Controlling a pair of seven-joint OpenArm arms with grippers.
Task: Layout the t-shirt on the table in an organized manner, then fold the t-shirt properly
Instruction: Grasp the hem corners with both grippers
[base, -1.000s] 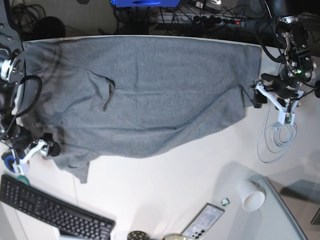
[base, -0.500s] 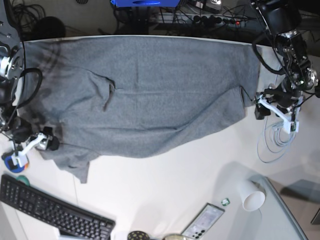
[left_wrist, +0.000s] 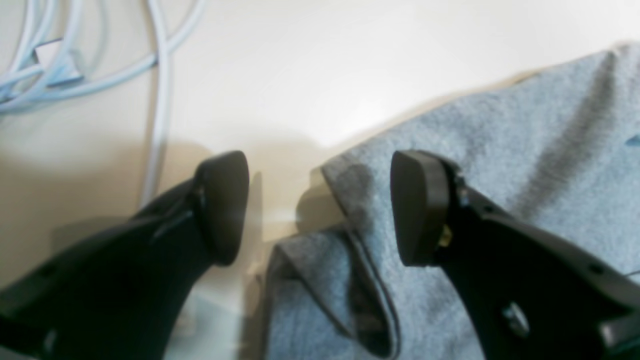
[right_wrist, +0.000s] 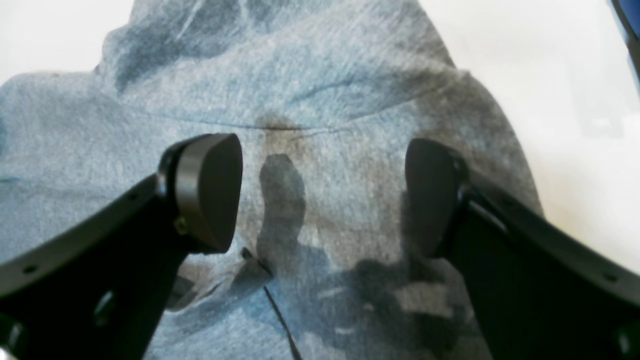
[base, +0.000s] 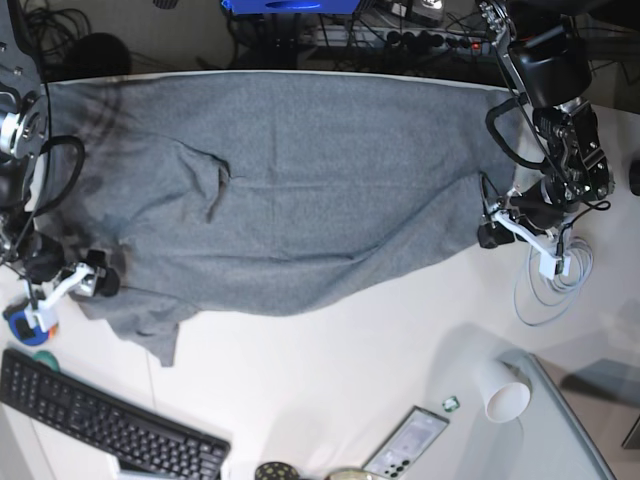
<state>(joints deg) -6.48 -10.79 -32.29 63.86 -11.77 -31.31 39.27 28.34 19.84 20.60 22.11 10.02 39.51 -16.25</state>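
The heather-grey t-shirt lies spread wide across the far half of the white table, with a small crease near its middle and a loose flap at the lower left. My left gripper is open at the shirt's right edge. In the left wrist view a folded hem corner of the t-shirt lies between its fingers. My right gripper is open over the shirt's lower left corner. In the right wrist view it straddles rumpled t-shirt fabric.
A coiled white cable lies just right of the left gripper and shows in the left wrist view. A black keyboard, a paper cup, a phone and a grey glass panel sit along the near side.
My left gripper has moved in from beside the table's right edge onto the shirt's right hem. My right gripper has shifted slightly up onto the shirt's lower left corner.
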